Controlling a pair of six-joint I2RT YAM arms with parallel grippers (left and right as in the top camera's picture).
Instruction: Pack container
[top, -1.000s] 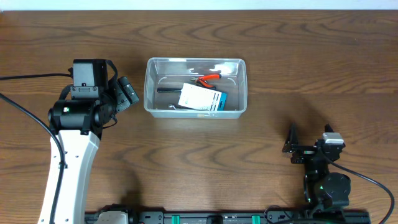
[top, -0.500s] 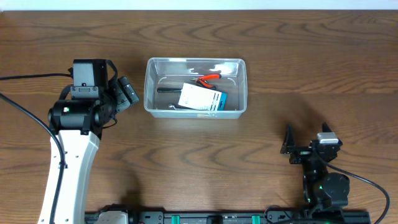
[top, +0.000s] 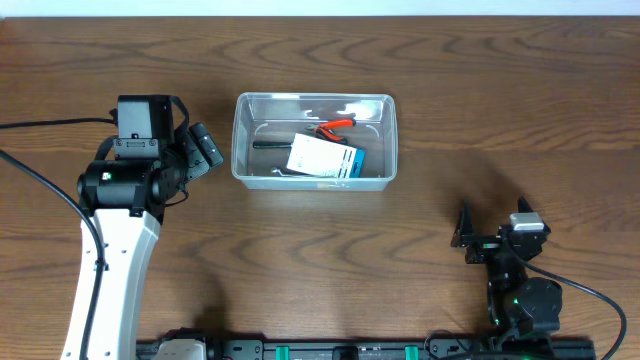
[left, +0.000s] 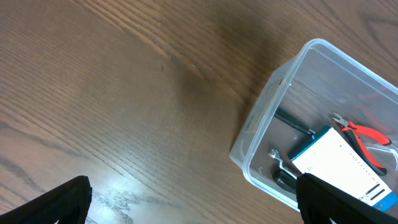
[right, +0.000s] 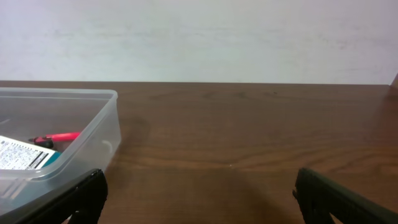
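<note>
On the tabletop (top: 450, 80), far centre: clear container (top: 392, 140), holding red-handled pliers (top: 338, 127) and a blue-and-white box (top: 322, 158). Just left of it, left hand (top: 205, 148), fingers spread, empty. Well apart at near right, right hand (top: 495, 224), likewise spread and empty.

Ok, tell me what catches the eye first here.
The clear container at the far middle of the table stands out, with red pliers and a blue-and-white box inside. The left gripper hangs open just beside its left end. The right gripper sits open and empty near the front right, well apart.
</note>
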